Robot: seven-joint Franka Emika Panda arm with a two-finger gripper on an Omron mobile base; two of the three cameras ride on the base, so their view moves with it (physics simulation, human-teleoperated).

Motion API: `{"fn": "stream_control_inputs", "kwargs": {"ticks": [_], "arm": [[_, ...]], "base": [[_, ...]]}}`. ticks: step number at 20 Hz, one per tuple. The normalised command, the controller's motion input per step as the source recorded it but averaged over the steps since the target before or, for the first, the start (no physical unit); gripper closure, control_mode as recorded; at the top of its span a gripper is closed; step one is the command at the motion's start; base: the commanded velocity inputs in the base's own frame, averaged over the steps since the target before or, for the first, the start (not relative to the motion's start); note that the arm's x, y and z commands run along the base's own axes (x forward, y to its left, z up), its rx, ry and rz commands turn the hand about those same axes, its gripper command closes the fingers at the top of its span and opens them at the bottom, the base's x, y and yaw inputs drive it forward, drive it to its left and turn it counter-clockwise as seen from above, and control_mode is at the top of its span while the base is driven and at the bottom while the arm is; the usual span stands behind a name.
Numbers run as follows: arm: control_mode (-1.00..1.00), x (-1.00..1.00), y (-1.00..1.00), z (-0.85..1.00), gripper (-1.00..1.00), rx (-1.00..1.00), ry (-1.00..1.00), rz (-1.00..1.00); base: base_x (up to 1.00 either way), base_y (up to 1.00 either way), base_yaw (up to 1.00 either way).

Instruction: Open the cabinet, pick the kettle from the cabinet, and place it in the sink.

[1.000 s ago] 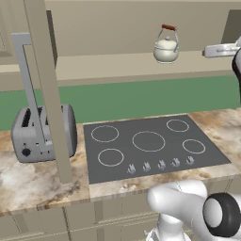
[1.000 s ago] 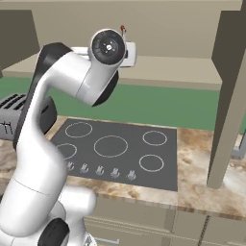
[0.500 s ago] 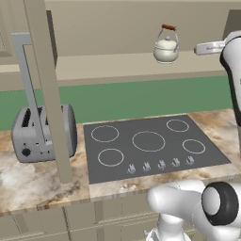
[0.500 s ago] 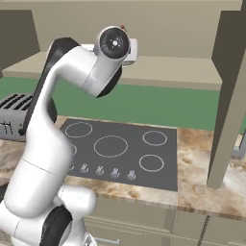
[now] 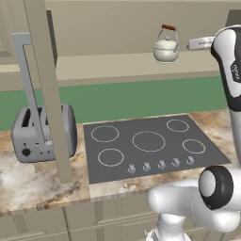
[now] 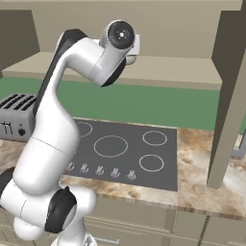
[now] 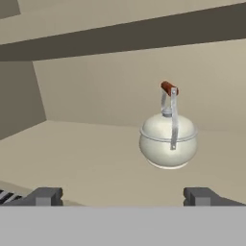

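Kettle (image 7: 168,141) upright on cabinet (image 5: 94,66) shelf, doors swung wide, above cooktop (image 5: 148,146). Our hand (image 7: 122,196) released, fingers spread, level with kettle, apart.

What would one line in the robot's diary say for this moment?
cabinet: open | kettle: upright on shelf, untouched | gripper: open, facing kettle, short of it | step: reaching to grasp
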Motion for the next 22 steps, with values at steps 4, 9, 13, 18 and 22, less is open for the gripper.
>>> {"fn": "stream_control_inputs", "kwargs": {"ticks": [4,9,13,18,22], "arm": [[-1.00,0.40,0.00,-0.01,-1.00,0.00,0.01,0.03],[-1.00,0.36,0.00,-0.07,-1.00,0.00,0.00,0.06],[-1.00,0.29,0.00,-0.09,-1.00,0.00,0.00,0.05],[-1.00,0.35,0.00,-0.01,-1.00,0.00,-0.01,0.03],[-1.00,0.33,0.00,0.06,-1.00,0.00,-0.03,0.00]], "base": [[0.00,0.00,0.00],[0.00,0.00,0.00],[0.00,0.00,0.00],[0.00,0.00,0.00],[0.00,0.00,0.00]]}}
